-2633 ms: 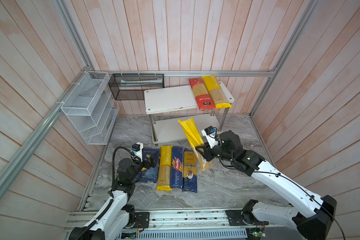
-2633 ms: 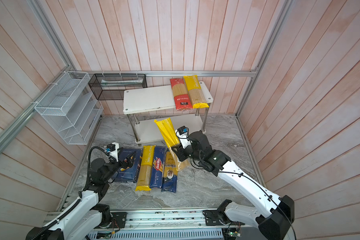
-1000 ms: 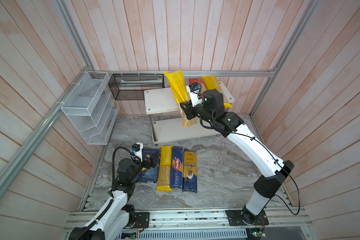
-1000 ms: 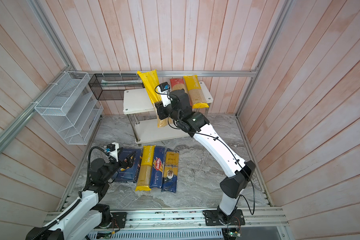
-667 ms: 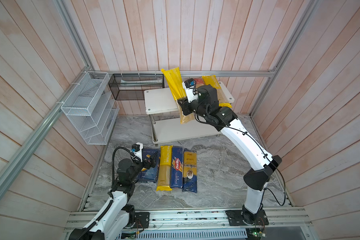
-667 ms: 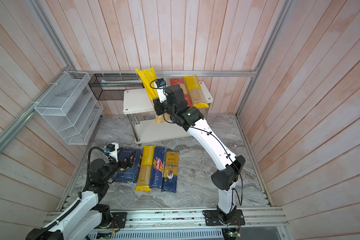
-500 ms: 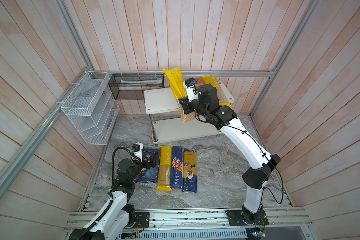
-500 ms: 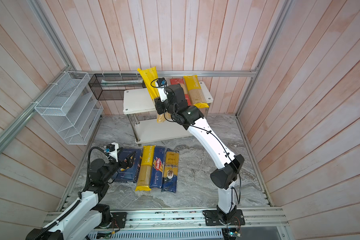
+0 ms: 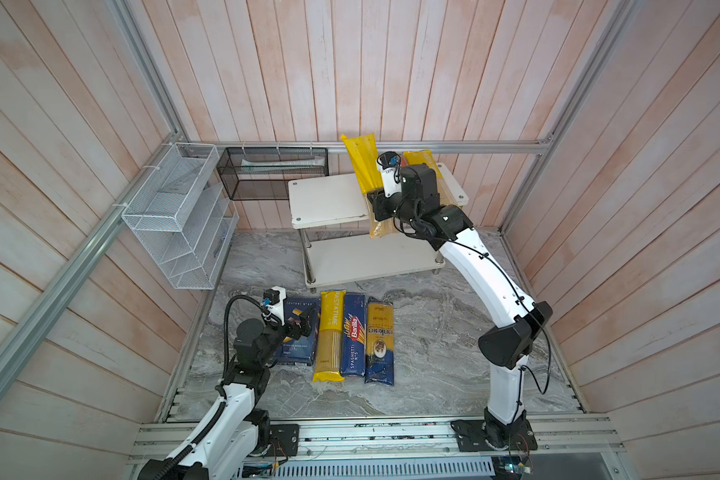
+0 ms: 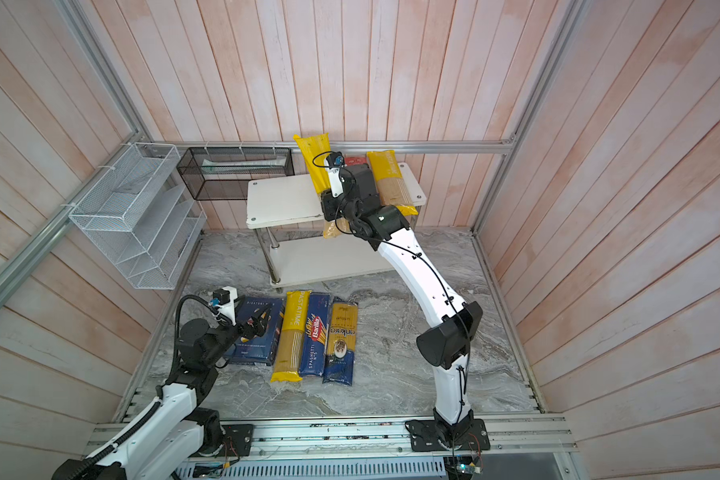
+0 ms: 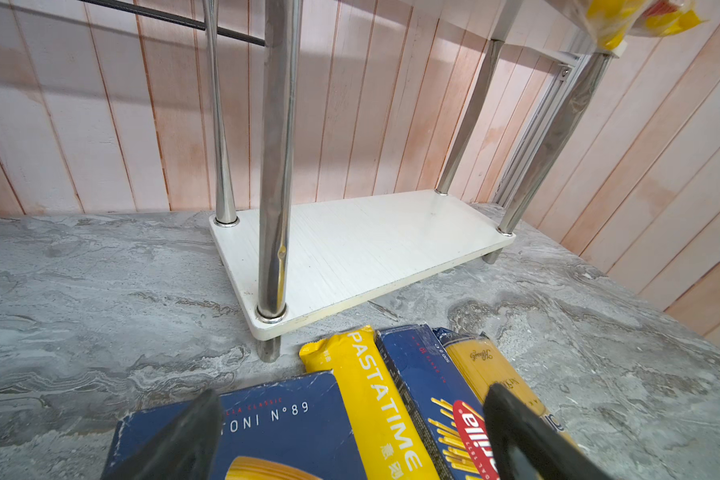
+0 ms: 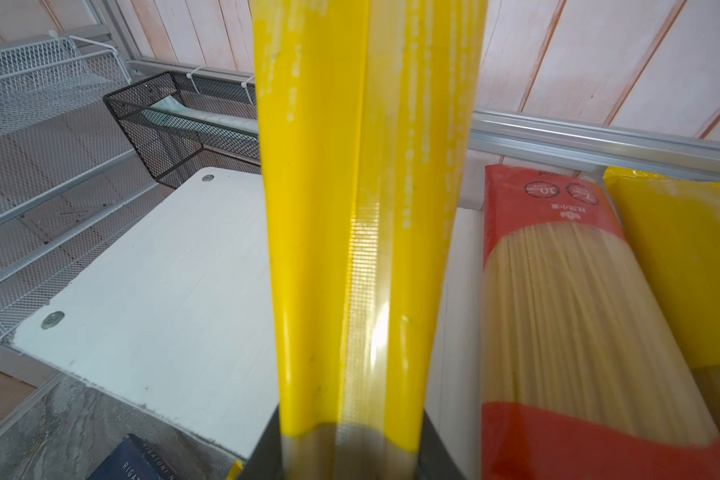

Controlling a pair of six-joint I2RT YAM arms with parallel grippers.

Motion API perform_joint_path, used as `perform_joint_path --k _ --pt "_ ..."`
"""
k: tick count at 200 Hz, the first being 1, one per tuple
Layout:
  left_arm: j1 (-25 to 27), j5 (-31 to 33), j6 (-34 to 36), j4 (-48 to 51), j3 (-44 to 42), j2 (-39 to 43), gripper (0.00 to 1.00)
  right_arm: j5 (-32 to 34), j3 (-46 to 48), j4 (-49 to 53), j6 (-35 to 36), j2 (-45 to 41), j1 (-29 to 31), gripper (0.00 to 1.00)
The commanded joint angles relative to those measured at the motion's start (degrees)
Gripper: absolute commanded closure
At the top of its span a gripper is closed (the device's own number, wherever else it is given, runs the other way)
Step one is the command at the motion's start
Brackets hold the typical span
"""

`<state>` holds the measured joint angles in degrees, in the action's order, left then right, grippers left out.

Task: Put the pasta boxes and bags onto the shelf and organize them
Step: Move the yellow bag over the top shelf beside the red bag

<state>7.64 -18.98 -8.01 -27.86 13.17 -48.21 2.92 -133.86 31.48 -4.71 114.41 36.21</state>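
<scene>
Grip first: my right gripper (image 9: 376, 206) (image 10: 329, 208) (image 12: 350, 453) is clamped on the lower part of a yellow spaghetti bag (image 9: 360, 162) (image 10: 314, 160) (image 12: 350, 208), jaws pressed against both of its sides. I hold the bag tilted over the top board of the shelf (image 9: 329, 199) (image 10: 283, 199) (image 12: 163, 270). Its upper end leans toward the back wall and its lower end pokes out past the board's front edge in both top views. I cannot tell whether it touches the board.

Just beside it on the same board lie a red bag (image 10: 352, 160) (image 12: 558, 291) and another yellow bag (image 10: 389, 183) (image 12: 682, 270), flat and side by side. The shelf's lower board (image 11: 371, 249) is bare.

My left gripper (image 9: 302, 326) (image 10: 256, 322) (image 11: 350, 449) hangs low with its jaws spread wide and nothing between them, over the wide Barilla box (image 9: 300, 353) (image 10: 258, 345) (image 11: 275, 436).

That box lies on the marble tabletop (image 9: 433, 353) in front of the shelf, at the left of a tight row. Next to it come a PASTATIME bag (image 9: 330, 336) (image 10: 292, 336) (image 11: 383, 407), the narrow Barilla spaghetti box (image 9: 353, 336) (image 10: 316, 332) (image 11: 429, 395) and a clear bag with a dark blue end (image 9: 380, 340) (image 10: 341, 336) (image 11: 491, 370).
</scene>
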Motion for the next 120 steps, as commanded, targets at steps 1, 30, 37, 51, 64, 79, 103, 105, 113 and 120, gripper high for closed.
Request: perform_joint_path --k 1,30,37,51,64,79,103,105,113,120 --pt "0.1 0.5 -0.1 -0.6 -0.4 0.2 0.0 -1.2 -6.1 -6.5 -0.8 0.9 -0.7 1.0" --pt "0.1 0.5 -0.1 -0.6 -0.4 0.3 0.0 -2.7 -7.7 -6.3 -2.4 2.4 -2.0 1.0" --pt "0.0 0.5 -0.1 -0.6 -0.4 0.4 0.0 -2.9 -7.7 -6.4 -2.7 2.6 -2.4 1.0" --pt "0.1 0.5 -0.1 -0.6 -0.4 0.3 0.0 -3.0 -7.7 -6.7 -3.2 3.0 -2.7 1.0" --pt "0.1 0.5 -0.1 -0.6 -0.4 0.4 0.0 -3.2 -7.7 -6.8 -3.5 3.3 -3.0 0.99" --pt "0.1 0.5 -0.1 -0.6 -0.4 0.4 0.0 -3.5 -7.7 -6.8 -4.1 3.7 -3.5 0.98" --pt "0.0 0.5 -0.2 -0.6 -0.5 0.5 0.0 -5.3 -7.6 -7.0 -5.8 4.3 -4.4 0.85" --pt "0.0 0.5 -0.2 -0.6 -0.5 0.5 0.0 -5.5 -7.6 -7.0 -5.9 4.4 -4.4 0.85" --pt "0.0 0.5 -0.1 -0.6 -0.5 0.6 0.0 -6.0 -7.7 -7.0 -6.5 4.5 -4.6 0.83" --pt "0.0 0.5 -0.2 -0.6 -0.6 0.7 0.0 -6.0 -7.6 -7.1 -6.7 4.7 -4.7 0.81"
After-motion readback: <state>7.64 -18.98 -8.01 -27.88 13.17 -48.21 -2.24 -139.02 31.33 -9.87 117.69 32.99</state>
